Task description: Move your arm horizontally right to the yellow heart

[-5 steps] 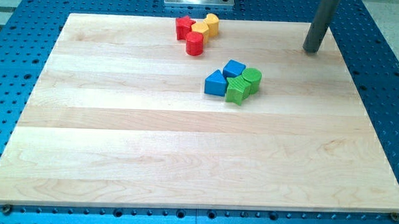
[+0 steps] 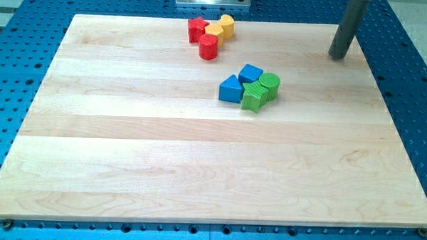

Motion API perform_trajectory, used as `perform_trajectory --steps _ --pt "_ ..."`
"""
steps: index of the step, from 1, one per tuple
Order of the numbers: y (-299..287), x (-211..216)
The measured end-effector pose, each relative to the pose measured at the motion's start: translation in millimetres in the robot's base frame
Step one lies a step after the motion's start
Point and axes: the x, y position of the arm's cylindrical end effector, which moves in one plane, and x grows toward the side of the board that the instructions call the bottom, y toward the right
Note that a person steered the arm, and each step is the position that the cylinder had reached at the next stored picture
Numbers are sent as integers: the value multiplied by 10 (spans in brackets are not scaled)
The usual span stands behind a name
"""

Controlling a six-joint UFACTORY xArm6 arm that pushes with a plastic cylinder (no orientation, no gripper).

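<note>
My tip (image 2: 338, 56) rests on pale wood, right of the yellow heart (image 2: 214, 29).

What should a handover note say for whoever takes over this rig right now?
My tip rests on the board near its top right, far to the view's right of every block and touching none.

The yellow heart sits at the view's top centre, packed in a cluster with a yellow block, a red block and a red cylinder.

A separate cluster lies lower, nearer the middle: blue triangle, blue cube, two green blocks.

Done: the tip is already to the right of the heart, though somewhat lower in the view.
Left: level it with the heart.
</note>
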Motion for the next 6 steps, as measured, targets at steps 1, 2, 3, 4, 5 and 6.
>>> perform_trajectory --steps 1,2,3,4,5,6 --pt "76 82" --pt "46 121" --pt "-204 219" --pt "-125 183" --pt "-125 251" --pt "-125 149"
